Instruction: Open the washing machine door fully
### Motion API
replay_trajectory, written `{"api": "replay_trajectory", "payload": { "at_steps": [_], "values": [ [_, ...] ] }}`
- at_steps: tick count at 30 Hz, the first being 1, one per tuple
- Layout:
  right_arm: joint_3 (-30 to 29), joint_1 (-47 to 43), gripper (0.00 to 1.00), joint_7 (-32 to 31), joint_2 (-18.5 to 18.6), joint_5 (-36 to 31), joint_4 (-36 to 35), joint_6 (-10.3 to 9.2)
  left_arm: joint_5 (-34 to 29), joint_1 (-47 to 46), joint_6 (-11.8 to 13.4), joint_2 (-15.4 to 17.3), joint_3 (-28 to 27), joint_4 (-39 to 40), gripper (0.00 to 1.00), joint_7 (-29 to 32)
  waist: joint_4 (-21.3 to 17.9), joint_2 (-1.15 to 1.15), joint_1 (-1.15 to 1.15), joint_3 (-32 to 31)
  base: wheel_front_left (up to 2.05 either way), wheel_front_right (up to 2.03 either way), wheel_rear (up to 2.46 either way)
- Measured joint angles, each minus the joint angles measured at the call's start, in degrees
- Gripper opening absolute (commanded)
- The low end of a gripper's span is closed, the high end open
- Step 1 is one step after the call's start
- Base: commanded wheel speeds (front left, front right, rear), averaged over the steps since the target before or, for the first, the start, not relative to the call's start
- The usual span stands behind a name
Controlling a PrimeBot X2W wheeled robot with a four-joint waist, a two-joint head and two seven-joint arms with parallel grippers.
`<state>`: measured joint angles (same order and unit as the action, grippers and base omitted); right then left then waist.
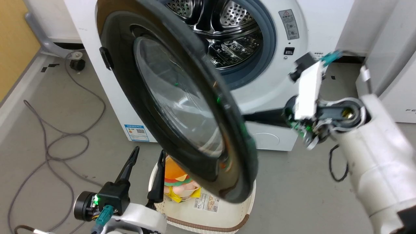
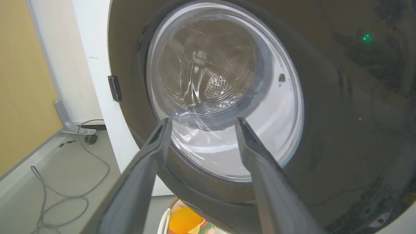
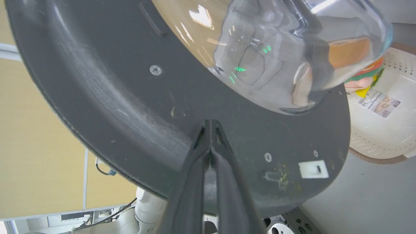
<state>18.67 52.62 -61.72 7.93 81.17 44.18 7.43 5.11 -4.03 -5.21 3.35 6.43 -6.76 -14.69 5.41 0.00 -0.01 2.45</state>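
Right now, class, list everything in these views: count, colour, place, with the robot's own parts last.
washing machine: one, white, behind the door.
washing machine door: one, black outside, grey inside, partly open.
drum: one, steel, inside the machine.
energy sticker: one, blue, machine's lower left.
basket: one, white, floor under the door.
toy: one visible, orange-yellow, in the basket.
cables: few, grey, floor at left.
left tool: one, dark, open, facing the door's outside.
right tool: one, dark, shut, at the door's inner face.
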Motion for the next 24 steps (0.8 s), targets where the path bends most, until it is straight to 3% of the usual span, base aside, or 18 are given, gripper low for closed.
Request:
{"api": "replay_trajectory", "payload": {
  "at_steps": [9, 13, 14, 15, 16, 21, 22, 24],
  "values": [
    [-0.66, -6.24, 0.0, -0.05, -2.59, 0.29, -7.4, 0.0, -0.08, 0.53, 0.11, 0.1, -0.78, -0.81, 1.0, 0.0, 0.59, 0.0, 0.0, 0.52, 0.0, 0.0, 0.0],
    [-4.14, -9.14, 0.0, 7.45, -3.21, 0.49, -10.91, 0.0, -0.07, 0.52, 0.26, 0.1, -1.12, -1.03, 1.0, 0.0, 0.57, 0.0, 0.01, 0.73, 0.0, 0.0, 0.0],
    [-5.54, -10.1, 0.16, 10.06, -3.37, 0.56, -11.9, 0.0, -0.05, 0.52, 0.27, 0.08, -1.09, -1.19, 1.0, 0.0, 0.6, 0.0, 0.01, 0.66, 0.0, 0.0, 0.0],
    [-6.78, -11.2, 0.47, 12.37, -3.55, 0.8, -12.78, 0.0, -0.04, 0.52, 0.38, 0.05, -1.12, -1.26, 1.0, 0.0, 0.61, 0.0, 0.01, 0.57, 0.0, 0.0, 0.0],
    [-7.59, -12.44, 1.0, 14.43, -3.64, 0.91, -13.85, 0.0, -0.02, 0.52, 0.55, 0.05, -1.19, -1.26, 1.0, 0.0, 0.54, 0.0, 0.01, 0.6, 0.0, 0.0, 0.0],
    [-12.44, -20.89, 1.0, 28.05, -4.21, -0.7, -20.19, 0.0, 0.1, 0.52, 0.59, -0.01, -1.7, -1.6, 1.0, 0.0, 0.09, 0.0, 0.01, 0.43, 0.0, 0.0, 0.0],
    [-15.73, -26.49, 1.0, 38.43, -4.28, -4.44, -23.6, 0.0, 0.1, 0.52, 0.62, 0.0, -2.15, -1.79, 1.0, 0.0, -0.24, 0.0, 0.02, 0.34, 0.0, 0.0, 0.0],
    [-18.33, -30.54, 1.0, 45.6, -4.36, -6.78, -25.63, 0.0, 0.1, 0.52, 0.81, 0.0, -2.44, -1.87, 1.0, 0.0, -0.48, 0.0, 0.01, 0.27, 0.0, 0.0, 0.0]
  ]
}}
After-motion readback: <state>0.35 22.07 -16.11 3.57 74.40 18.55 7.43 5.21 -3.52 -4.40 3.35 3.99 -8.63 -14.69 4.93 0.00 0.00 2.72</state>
